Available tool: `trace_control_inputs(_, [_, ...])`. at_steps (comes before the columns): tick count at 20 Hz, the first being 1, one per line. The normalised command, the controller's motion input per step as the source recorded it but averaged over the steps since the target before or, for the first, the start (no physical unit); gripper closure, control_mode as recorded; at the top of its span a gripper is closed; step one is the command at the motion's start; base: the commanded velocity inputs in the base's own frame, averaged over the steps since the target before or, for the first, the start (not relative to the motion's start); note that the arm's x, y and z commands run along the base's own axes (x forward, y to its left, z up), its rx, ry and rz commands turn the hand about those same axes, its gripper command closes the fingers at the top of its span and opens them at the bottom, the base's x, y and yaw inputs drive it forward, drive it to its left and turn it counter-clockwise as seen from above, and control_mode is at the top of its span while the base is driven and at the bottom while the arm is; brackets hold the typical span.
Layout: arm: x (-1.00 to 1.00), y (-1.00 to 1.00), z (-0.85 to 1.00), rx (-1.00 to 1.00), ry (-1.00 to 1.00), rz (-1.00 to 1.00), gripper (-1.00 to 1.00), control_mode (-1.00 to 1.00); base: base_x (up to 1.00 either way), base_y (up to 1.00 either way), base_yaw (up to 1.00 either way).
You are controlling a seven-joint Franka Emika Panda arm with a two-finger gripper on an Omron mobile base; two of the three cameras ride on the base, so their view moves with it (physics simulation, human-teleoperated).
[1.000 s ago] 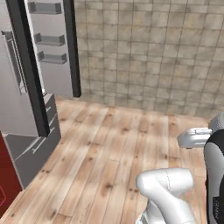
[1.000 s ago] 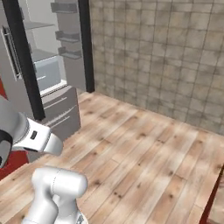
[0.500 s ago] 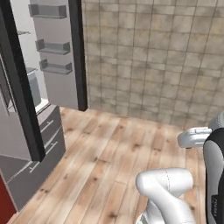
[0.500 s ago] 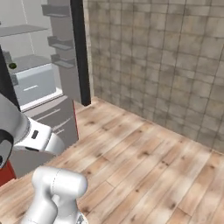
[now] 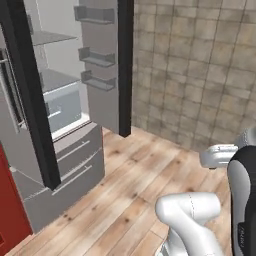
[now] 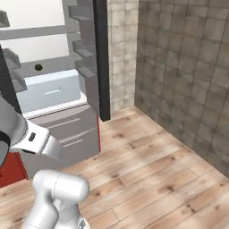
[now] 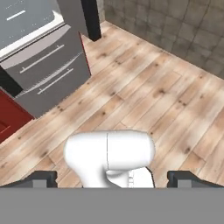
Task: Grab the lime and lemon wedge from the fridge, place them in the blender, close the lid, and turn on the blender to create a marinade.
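Observation:
The fridge [image 5: 65, 150] stands open at the left, grey shelves and a pale blue-white drawer [image 6: 51, 91] showing inside. Its black-edged door [image 5: 102, 60] with several bins swings out toward the tiled wall. The lime [image 6: 38, 67], a small dark green ball, rests on the shelf just above that drawer. In the hand view my gripper [image 7: 112, 178] is open, its dark fingertips [image 7: 41, 177] far apart with nothing held, looking down at the floor in front of the fridge's [image 7: 43, 61] lower drawers. The lemon wedge, the blender and the lid are out of view.
A red cabinet [image 5: 10, 210] adjoins the fridge at the lower left. A tiled wall [image 6: 188, 67] closes off the right side and back. Wooden floor [image 5: 130, 190] stretches between me and the fridge.
The whole picture has shifted: the base has moved nearer the fridge, which now looks larger and more central, with its inside in view. The gripper stays open.

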Motion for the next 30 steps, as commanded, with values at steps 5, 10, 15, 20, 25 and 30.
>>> trace_control_inputs(5, [0.0,0.0,0.0,0.0,0.0,0.0,-1.0,1.0,0.71,-0.33,0.74])
trace_control_inputs(10, [0.0,0.0,0.0,0.0,0.0,0.0,-1.0,1.0,0.98,-0.62,0.59])
trace_control_inputs(15, [0.0,0.0,0.0,0.0,0.0,0.0,-1.0,1.0,0.95,-0.57,0.32])
trace_control_inputs(20, [0.0,0.0,0.0,0.0,0.0,0.0,-1.0,1.0,0.39,-0.11,0.42])
trace_control_inputs(25, [0.0,0.0,0.0,0.0,0.0,0.0,-1.0,1.0,0.18,0.01,0.54])
trace_control_inputs(30, [0.0,0.0,0.0,0.0,0.0,0.0,-1.0,1.0,0.24,-0.01,0.32])
